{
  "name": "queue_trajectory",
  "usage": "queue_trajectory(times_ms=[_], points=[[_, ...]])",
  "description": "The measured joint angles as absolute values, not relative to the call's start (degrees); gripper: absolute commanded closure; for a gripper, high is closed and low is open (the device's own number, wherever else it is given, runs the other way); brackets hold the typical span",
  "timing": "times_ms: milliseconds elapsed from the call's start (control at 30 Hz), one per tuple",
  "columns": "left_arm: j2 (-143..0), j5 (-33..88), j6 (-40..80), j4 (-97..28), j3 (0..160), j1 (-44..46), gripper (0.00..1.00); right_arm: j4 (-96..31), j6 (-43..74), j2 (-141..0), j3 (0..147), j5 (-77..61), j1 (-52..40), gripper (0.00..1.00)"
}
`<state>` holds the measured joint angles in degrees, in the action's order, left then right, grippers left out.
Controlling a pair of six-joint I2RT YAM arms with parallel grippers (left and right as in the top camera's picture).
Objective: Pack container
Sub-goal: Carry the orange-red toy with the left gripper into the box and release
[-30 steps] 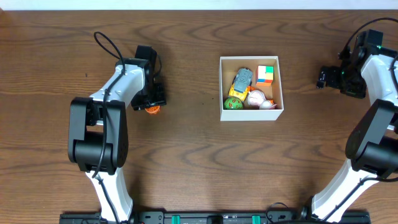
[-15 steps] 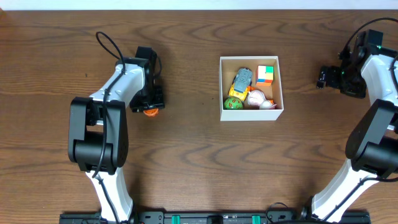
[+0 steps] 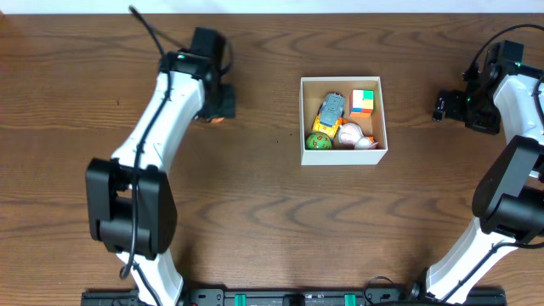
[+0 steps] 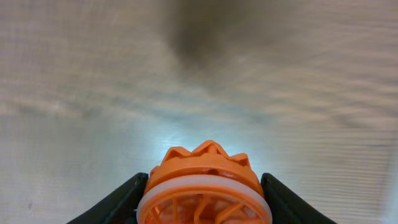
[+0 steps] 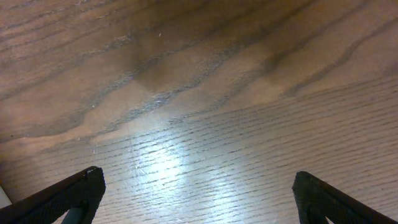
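The container, a shallow white box with a tan inside, sits right of the table's middle. It holds a colour cube, a yellow and grey toy car, a green and white ball and a pink and white toy. My left gripper is well left of the box, shut on an orange ribbed round toy. That toy fills the space between both black fingers and hangs above the blurred wood. Far right, my right gripper stands open over bare table, nothing between its fingertips.
The wooden table stretches wide around the box. A pale strip runs along its far edge. Both arm bases stand at the near edge, left and right.
My left arm has swung toward the far side and slightly right, carrying the orange toy off the spot where it lay. The right arm has not moved.
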<state>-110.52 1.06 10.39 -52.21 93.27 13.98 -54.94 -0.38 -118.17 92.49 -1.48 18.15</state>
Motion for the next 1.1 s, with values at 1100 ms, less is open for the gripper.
queue_trajectory(times_ms=[1100], points=[[-115.2,2.87,9.1,-23.57,97.51,33.06,0.43,-54.94,-0.38,-118.17,92.49,-1.48,18.15,0.01]])
